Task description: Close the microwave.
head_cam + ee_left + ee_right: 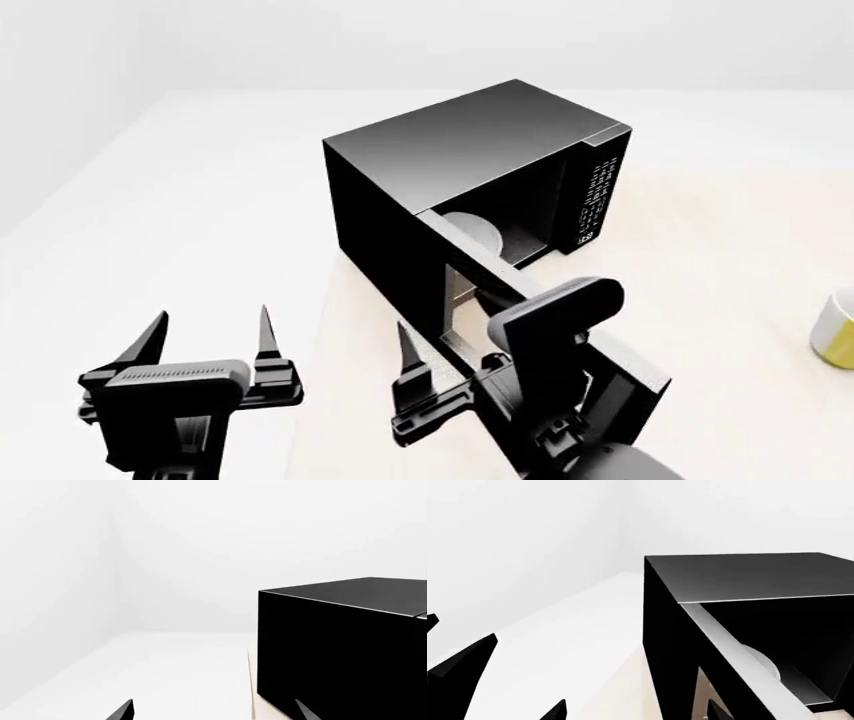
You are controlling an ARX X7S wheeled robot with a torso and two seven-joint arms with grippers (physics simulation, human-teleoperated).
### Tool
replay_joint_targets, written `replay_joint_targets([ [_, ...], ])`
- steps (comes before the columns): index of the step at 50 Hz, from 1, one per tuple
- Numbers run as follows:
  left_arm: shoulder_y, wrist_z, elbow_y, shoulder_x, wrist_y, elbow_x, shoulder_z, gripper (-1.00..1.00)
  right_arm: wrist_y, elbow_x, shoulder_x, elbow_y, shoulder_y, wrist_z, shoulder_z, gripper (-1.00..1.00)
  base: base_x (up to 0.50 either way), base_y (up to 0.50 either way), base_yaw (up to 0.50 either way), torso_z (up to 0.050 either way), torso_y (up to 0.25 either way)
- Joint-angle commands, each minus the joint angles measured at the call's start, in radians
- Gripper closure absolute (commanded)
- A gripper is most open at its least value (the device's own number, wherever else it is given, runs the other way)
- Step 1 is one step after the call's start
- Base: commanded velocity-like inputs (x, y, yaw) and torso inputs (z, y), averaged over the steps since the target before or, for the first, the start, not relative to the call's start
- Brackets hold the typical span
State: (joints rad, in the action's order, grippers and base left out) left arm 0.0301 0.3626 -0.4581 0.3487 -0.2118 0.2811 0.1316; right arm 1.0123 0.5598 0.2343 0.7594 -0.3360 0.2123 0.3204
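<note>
2 grippers are in the head view, and both have their jaws apart with nothing between them. The microwave (pixel 467 170) stands on the pale surface (pixel 747 260), at its left part, and its door (pixel 561 340) is swung wide open toward the robot. The cavity shows the white round plate (pixel 470 232), and the button panel (pixel 597 200) is at the right of the opening.

The right gripper (pixel 438 372) is just beside the open door, on the side that faces away from the cavity, near the free edge. I judge this is a good place for a push: the farther from the hinge, the lighter the door turns. The arm should sweep in an arc that follows the door, not in a straight line, so the fingers do not slip off the edge. The push should continue until the door lies flat against the front, because a door left slightly open is not closed.

The left gripper (pixel 207 345) hangs well apart from the microwave and should stay clear. A yellow mug (pixel 838 330) stands at the far right, away from the door path.
</note>
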Motion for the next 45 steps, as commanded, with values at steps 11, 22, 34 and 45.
replay_joint_targets([
  [11, 0.000, 0.004, 0.004, 0.003, 0.007, 0.002, 0.006, -1.00, -0.099, -0.039, -0.001, -0.122, 0.025, -0.021, 0.055, -1.00, 0.00, 0.00, 0.00, 0.000, 0.000],
  [22, 0.002, 0.007, 0.004, 0.006, 0.009, 0.002, 0.010, -1.00, -0.121, -0.047, 0.006, -0.146, 0.040, -0.006, 0.050, -1.00, 0.00, 0.00, 0.00, 0.000, 0.000],
  [34, 0.001, 0.011, 0.000, 0.009, 0.007, 0.006, 0.011, -1.00, -0.132, -0.057, 0.016, -0.168, 0.041, 0.009, 0.046, -1.00, 0.00, 0.00, 0.00, 0.000, 0.000],
  [45, -0.002, 0.014, -0.003, 0.012, 0.004, 0.010, 0.012, -1.00, -0.135, -0.056, 0.018, -0.186, 0.029, 0.019, 0.039, -1.00, 0.00, 0.00, 0.00, 0.000, 0.000],
])
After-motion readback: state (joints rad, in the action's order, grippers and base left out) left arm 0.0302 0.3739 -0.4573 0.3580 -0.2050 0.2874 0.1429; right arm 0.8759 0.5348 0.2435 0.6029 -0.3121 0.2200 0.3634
